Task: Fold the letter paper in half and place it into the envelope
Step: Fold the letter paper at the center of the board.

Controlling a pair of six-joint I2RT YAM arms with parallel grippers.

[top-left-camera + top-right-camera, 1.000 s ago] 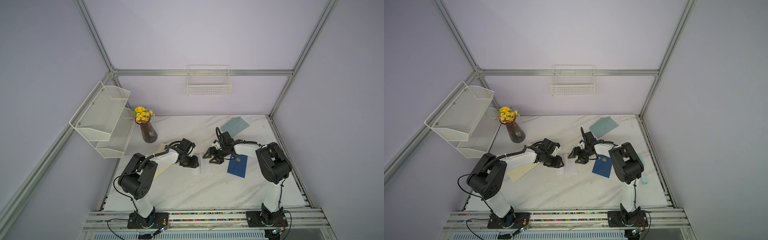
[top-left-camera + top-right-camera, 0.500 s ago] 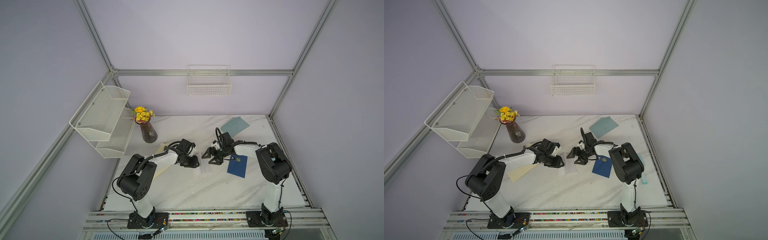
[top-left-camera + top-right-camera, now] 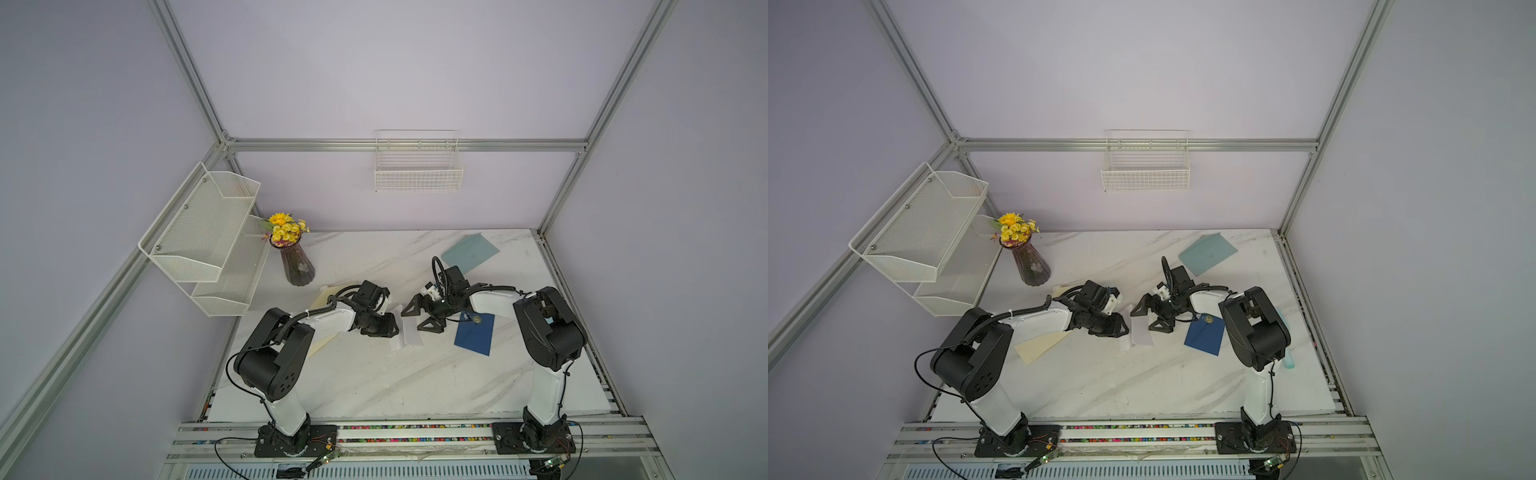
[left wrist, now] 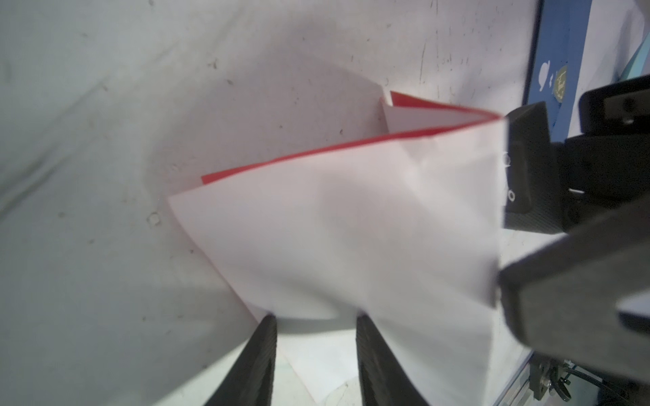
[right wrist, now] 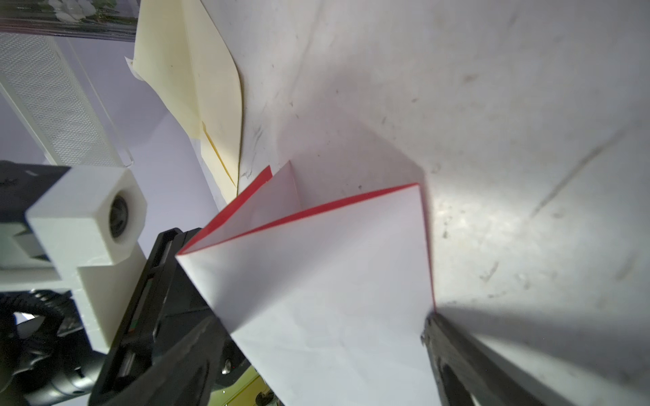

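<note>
Mid-tabletop (image 3: 374, 386), between the two arms, you have the letter paper (image 3: 409, 334) standing like a tent, crease up, white outside, red inside. Fold is started but not finished. Both wrist views show the two leaves sloping down from a raised crease with the red edge showing, so the crease looks unpressed. My read is about halfway: folding is still under way, insertion not begun.

Left hand (image 3: 395, 328) sits at one edge of the paper, jaws part-way apart with a visible gap, pinching nothing I can make out. Right hand (image 3: 413, 321) is at the opposite edge, jaws spread wide, holding nothing.

You have left: bring the halves together, flatten the crease, pick up, slide the paper into an envelope.

Containers:
- Dark blue envelope (image 3: 476, 334) lies flat just beside the right hand with a sticker on it. I cannot tell whether the flap is open.
- Pale teal envelope (image 3: 469, 251) is far back and the cream envelope (image 3: 1038, 347) is under the left arm. Neither holds the letter.
- Vase (image 3: 297, 266) holds yellow flowers.
- Wire basket (image 3: 417, 178) and mesh rack (image 3: 199, 232) show nothing inside.
</note>
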